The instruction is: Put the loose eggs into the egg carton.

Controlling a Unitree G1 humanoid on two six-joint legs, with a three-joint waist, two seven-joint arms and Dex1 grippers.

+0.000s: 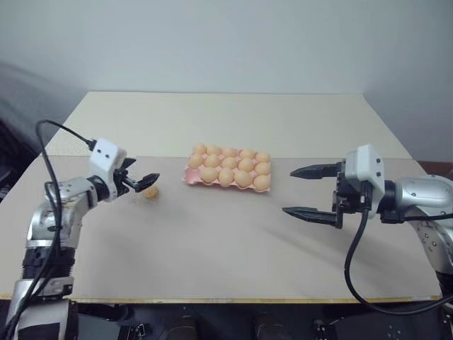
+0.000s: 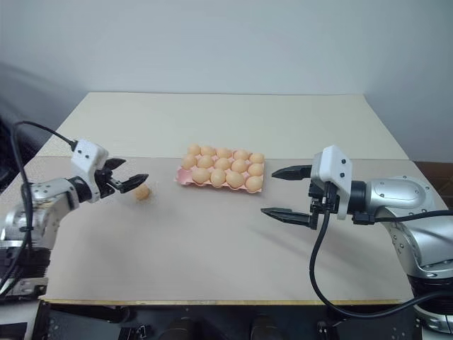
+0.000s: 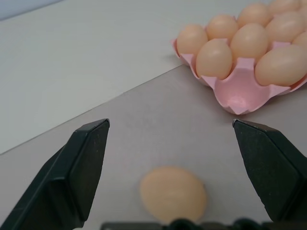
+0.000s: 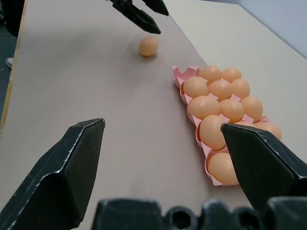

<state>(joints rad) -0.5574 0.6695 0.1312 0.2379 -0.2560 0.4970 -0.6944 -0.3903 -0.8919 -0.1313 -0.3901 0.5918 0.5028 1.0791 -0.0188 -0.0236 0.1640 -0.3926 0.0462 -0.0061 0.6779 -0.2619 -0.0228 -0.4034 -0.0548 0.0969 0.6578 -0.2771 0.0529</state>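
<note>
1. One egg (image 1: 149,191) lies loose on the tabletop (image 1: 212,241), left of the carton (image 1: 228,168).
2. Your left end effector (image 1: 145,181) stands open above it; the right end effector (image 1: 308,191) is open, empty.
3. It looks smooth and fragile: pinch its middle gently.

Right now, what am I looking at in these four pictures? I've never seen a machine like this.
It is a two-armed robot at a table. Two pictures come from cameras in its head, two from cameras on its wrists, looking along each pincer's black fingers. On the table sits a pink egg carton, almost full, with one corner cup still bare. One loose egg lies beside it. The left pincer hangs open above that egg without gripping it. The right pincer waits open and holds nothing.
</note>
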